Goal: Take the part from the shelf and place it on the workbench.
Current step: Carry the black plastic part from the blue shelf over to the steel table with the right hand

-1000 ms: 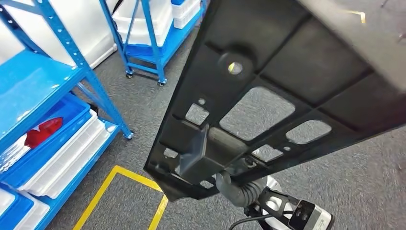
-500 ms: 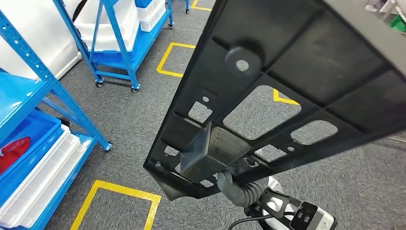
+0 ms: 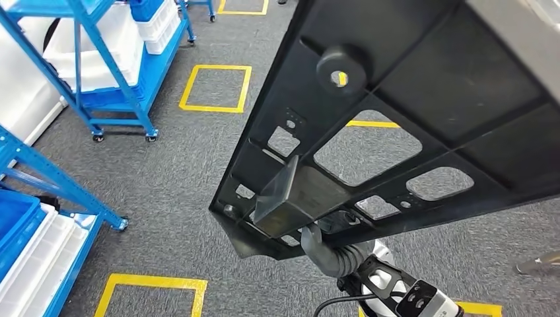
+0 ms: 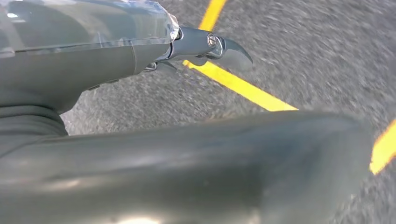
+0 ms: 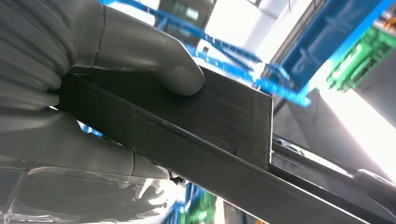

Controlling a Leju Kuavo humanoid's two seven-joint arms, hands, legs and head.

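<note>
A large black plastic part [image 3: 409, 99], ribbed and pierced with several cut-outs, is held up close in front of the head camera and hides much of the floor. My right hand [image 3: 315, 244] reaches up from below and grips the box-shaped block on the part's near end. In the right wrist view the grey thumb and fingers of the right hand [image 5: 70, 60] clamp that flat dark block of the part [image 5: 224, 116]. My left hand [image 4: 93, 46] hangs over the carpet with a dark fingertip stretched out and nothing in it.
A blue wheeled rack [image 3: 112, 53] with white bins stands at the back left. Another blue shelf frame [image 3: 46, 178] with white and blue bins [image 3: 39, 257] is at the near left. Yellow taped squares [image 3: 214, 88] mark the grey carpet.
The camera has turned: the blue shelves have slid left and partly out of the picture, and more taped floor shows. The part stays in my right hand's grip, unchanged.
</note>
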